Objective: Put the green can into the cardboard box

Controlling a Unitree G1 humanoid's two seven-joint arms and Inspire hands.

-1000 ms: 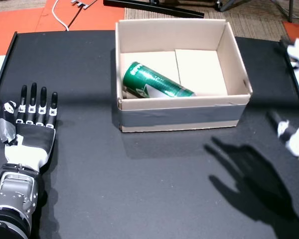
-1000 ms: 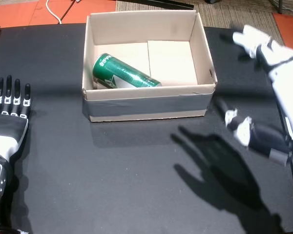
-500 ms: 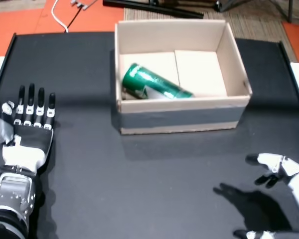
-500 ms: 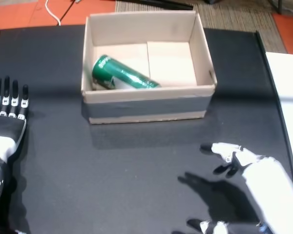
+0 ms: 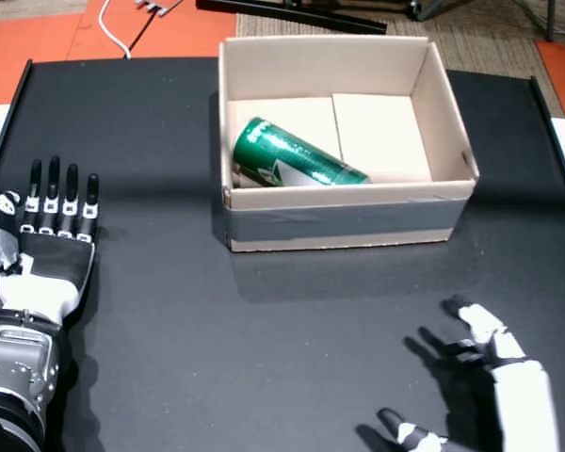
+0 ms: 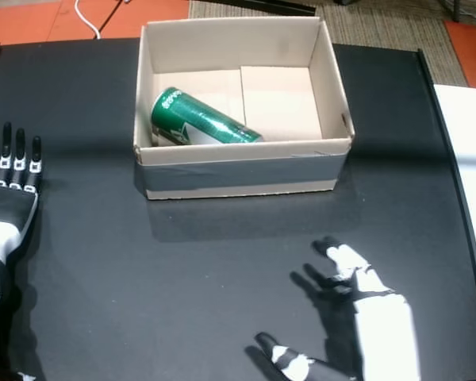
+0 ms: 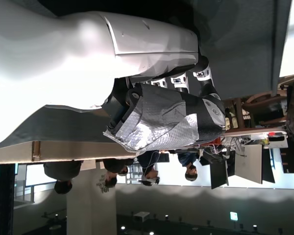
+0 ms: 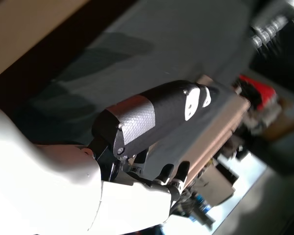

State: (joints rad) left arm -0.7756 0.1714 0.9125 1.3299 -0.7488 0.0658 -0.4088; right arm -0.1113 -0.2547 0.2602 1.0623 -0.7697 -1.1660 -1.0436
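Closest to me, my right hand sits low over the black table near the front edge, fingers spread and nothing in it. Same deal in the other head view, where it's at the bottom right corner. On the far left, my left hand lies flat on the table, fingers straight and slightly apart, also holding nothing. The wrist views just show the thumb sides of the hands, the table and the room, so no extra help there.

Further back, the cardboard box stands open, and the green can is already inside, lying on its side in the left half with one end tucked toward the front wall. In the other head view the green can looks the same, fully below the rim.

So as far as I can judge, the placing step is done. Next move is just parking both arms well clear of the box without bumping it.
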